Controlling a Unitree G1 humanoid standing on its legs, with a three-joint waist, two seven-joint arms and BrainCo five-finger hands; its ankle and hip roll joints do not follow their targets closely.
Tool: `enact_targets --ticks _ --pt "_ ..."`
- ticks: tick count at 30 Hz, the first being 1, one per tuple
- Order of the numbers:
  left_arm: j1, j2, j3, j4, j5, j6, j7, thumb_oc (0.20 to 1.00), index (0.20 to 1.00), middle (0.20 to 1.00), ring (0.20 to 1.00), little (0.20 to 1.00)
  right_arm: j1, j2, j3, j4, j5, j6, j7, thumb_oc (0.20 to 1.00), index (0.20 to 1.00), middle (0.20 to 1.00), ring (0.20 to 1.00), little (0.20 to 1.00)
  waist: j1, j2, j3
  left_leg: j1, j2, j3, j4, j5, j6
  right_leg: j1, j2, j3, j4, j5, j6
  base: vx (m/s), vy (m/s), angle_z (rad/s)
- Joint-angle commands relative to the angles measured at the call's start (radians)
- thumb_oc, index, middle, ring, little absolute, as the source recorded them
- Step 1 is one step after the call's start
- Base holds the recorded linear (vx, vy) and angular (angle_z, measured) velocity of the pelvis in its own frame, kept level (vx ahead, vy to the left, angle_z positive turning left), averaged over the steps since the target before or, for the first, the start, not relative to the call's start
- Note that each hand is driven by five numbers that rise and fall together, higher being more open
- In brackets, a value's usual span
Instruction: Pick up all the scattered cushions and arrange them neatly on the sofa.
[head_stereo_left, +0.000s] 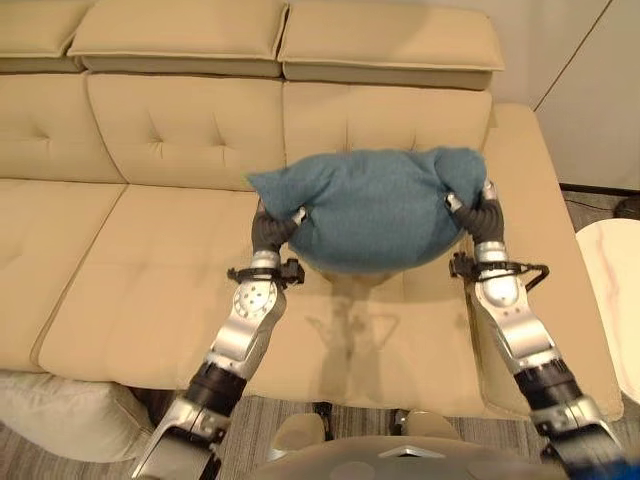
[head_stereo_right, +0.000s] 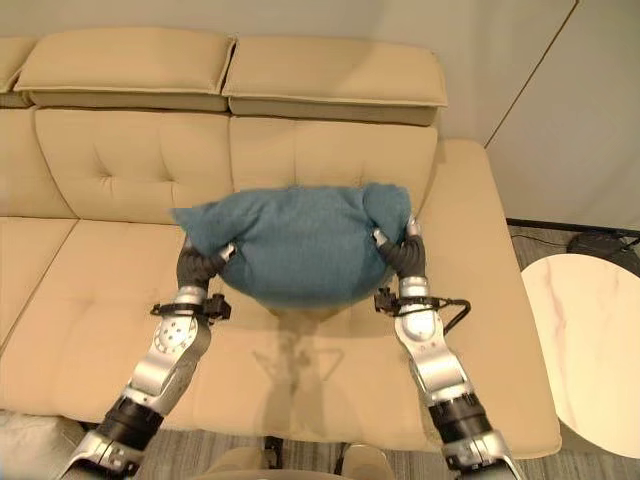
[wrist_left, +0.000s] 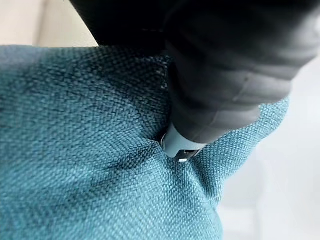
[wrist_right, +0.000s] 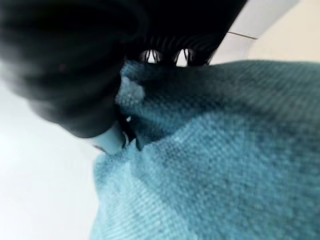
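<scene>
A teal cushion (head_stereo_left: 375, 210) hangs in the air over the right seat of the beige sofa (head_stereo_left: 150, 300), held between both hands. My left hand (head_stereo_left: 275, 228) grips its left side, and in the left wrist view a finger (wrist_left: 180, 145) digs into the teal cloth (wrist_left: 90, 165). My right hand (head_stereo_left: 478, 212) is shut on the cushion's right upper corner, where the fabric (wrist_right: 210, 165) bunches against the fingers (wrist_right: 117, 137). The cushion sags in the middle and hides part of both hands.
The sofa's tufted backrest (head_stereo_left: 180, 130) and headrest pads (head_stereo_left: 390, 45) rise behind the cushion. Its right armrest (head_stereo_left: 545, 230) runs beside my right arm. A round white side table (head_stereo_right: 585, 350) stands on the floor to the right. Something white (head_stereo_left: 60, 415) lies at the sofa's front left.
</scene>
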Motion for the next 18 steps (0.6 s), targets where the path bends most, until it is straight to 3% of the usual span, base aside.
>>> enact_targets --ticks 1,4,9,14,18 --pt "-0.200 -0.005 -0.056 0.028 0.071 -0.095 0.028 0.200 0.200 0.200 0.200 0.200 -0.142 0.020 0.057 -0.032 -0.012 -0.088 -0.035 0.200 0.200 0.200 0.200 0.200 0.012 -0.017 -0.075 0.022 0.007 0.004 0.006 -0.074 -0.050 0.024 -0.012 -0.001 0.007 -0.085 0.100 -0.02 0.001 0.15" --pt "-0.293 -0.010 -0.075 0.081 0.074 -0.098 0.056 0.200 0.200 0.200 0.200 0.200 -0.215 0.026 0.082 0.007 -0.004 -0.088 -0.057 0.200 0.200 0.200 0.200 0.200 0.009 -0.007 -0.056 -0.003 0.007 -0.003 0.006 -0.062 -0.054 0.003 -0.013 -0.004 0.007 -0.079 0.103 -0.09 0.011 0.11" --pt "-0.489 -0.004 -0.128 0.196 0.072 -0.121 0.113 0.200 0.200 0.200 0.200 0.200 -0.405 0.008 0.131 0.114 0.006 -0.087 -0.114 0.200 0.200 0.200 0.200 0.200 -0.004 0.008 -0.009 -0.149 0.008 -0.017 0.006 -0.018 -0.071 -0.147 -0.019 0.006 0.007 -0.030 0.107 -0.19 0.020 0.08" --pt "-0.565 0.016 -0.149 0.283 0.055 -0.148 0.127 0.200 0.200 0.200 0.200 0.200 -0.493 0.000 0.147 0.189 0.005 -0.087 -0.139 0.200 0.200 0.200 0.200 0.200 -0.019 0.000 -0.048 -0.297 -0.008 -0.014 0.006 0.027 -0.086 -0.289 -0.011 0.004 0.007 0.013 0.097 -0.10 0.013 0.05" --pt "-0.558 0.007 -0.150 0.303 0.044 -0.154 0.131 0.200 0.200 0.200 0.200 0.200 -0.501 0.005 0.149 0.205 -0.001 -0.093 -0.148 0.200 0.200 0.200 0.200 0.200 -0.019 -0.002 -0.048 -0.328 -0.006 -0.013 0.006 0.037 -0.092 -0.321 -0.013 0.004 0.007 0.018 0.096 -0.02 -0.001 -0.05"
